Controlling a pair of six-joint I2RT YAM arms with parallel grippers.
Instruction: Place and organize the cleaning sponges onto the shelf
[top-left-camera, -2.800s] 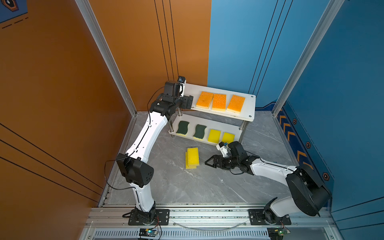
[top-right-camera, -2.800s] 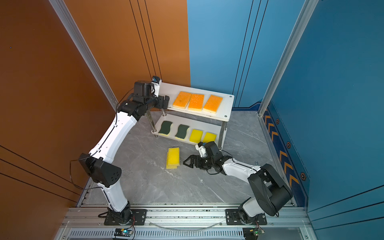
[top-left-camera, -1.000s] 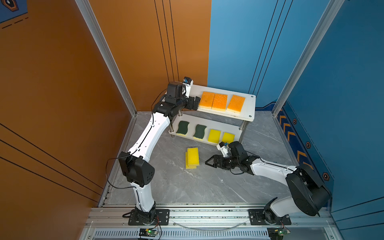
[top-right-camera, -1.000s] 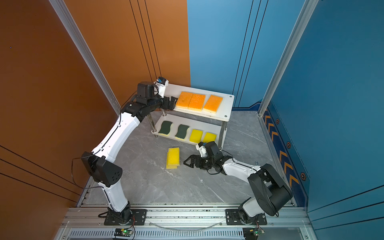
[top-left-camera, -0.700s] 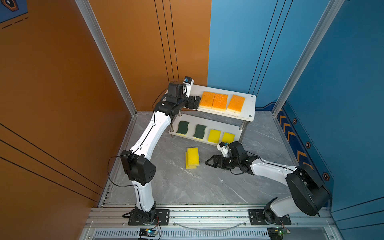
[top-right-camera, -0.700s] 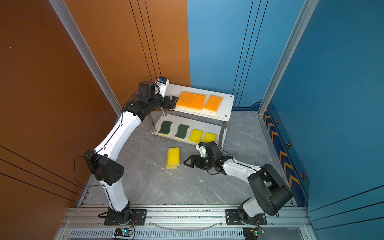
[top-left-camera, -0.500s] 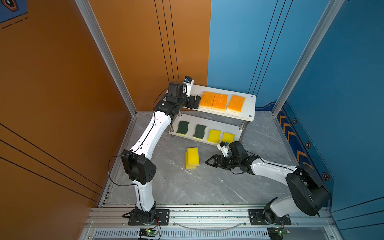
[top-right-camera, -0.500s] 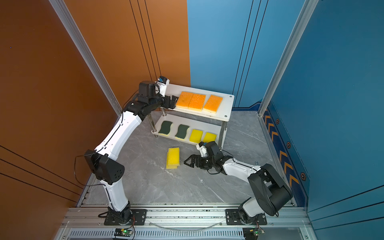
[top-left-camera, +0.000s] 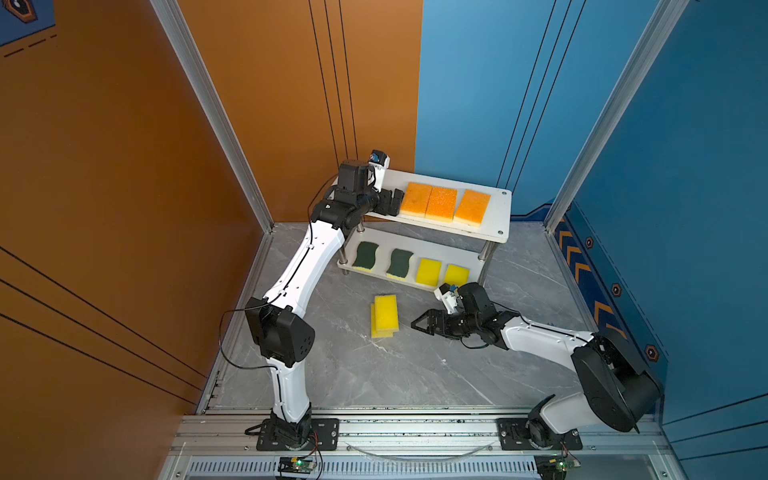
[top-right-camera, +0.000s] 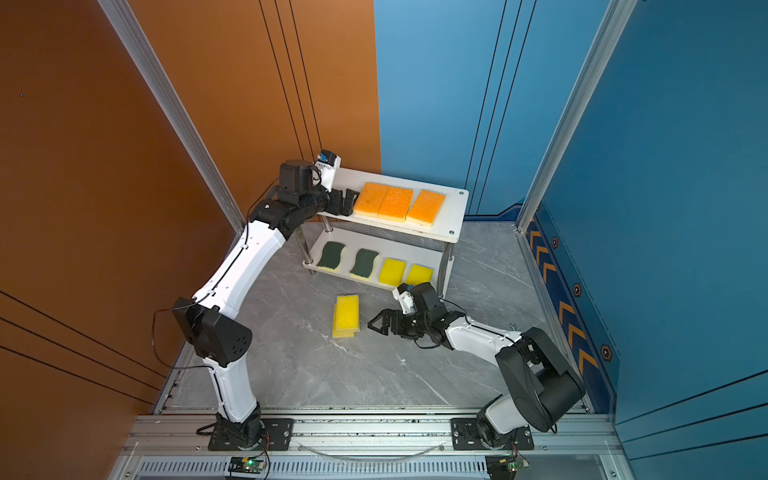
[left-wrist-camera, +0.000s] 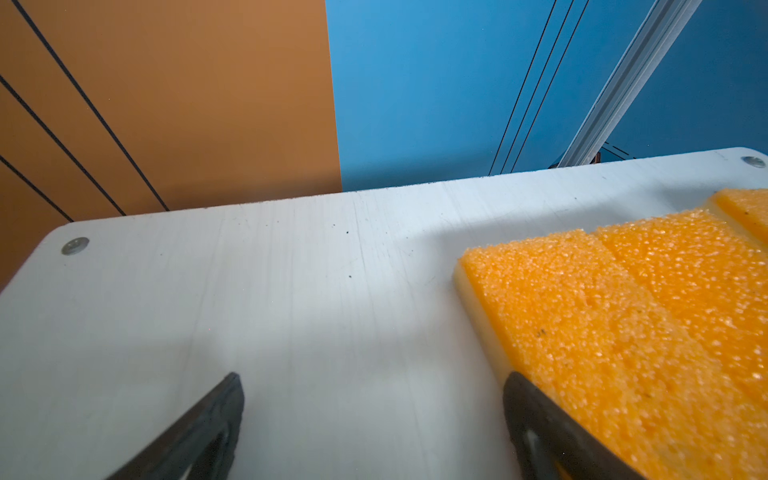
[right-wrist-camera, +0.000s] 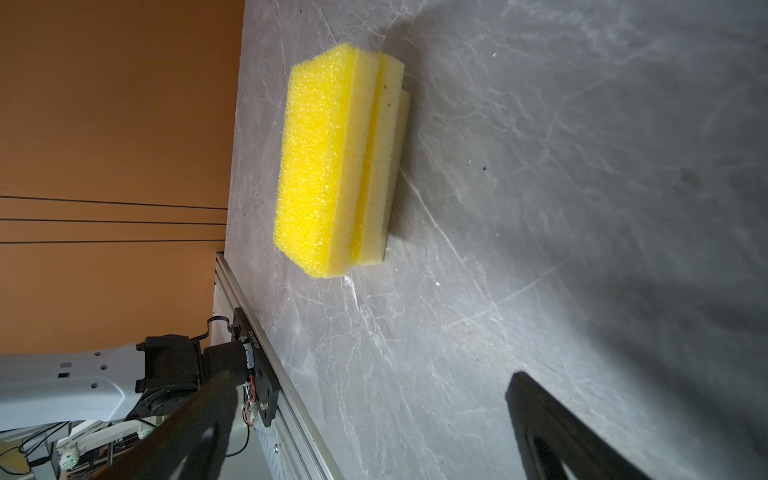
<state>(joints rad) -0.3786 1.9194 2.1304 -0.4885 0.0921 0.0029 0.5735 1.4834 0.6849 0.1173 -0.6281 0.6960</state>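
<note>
In both top views the shelf carries three orange sponges on its upper board, and the left gripper stands open at the left end, beside the nearest orange one. The left wrist view shows bare white board between the spread fingers, one finger at the sponge's edge. In the right wrist view the right gripper's fingers are wide apart over free grey floor, well apart from the stacked yellow sponges.

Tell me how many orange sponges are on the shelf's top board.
3, in a row on the top board: one beside the open left gripper at, one touching it at, one slightly apart at. None appears hidden.
</note>
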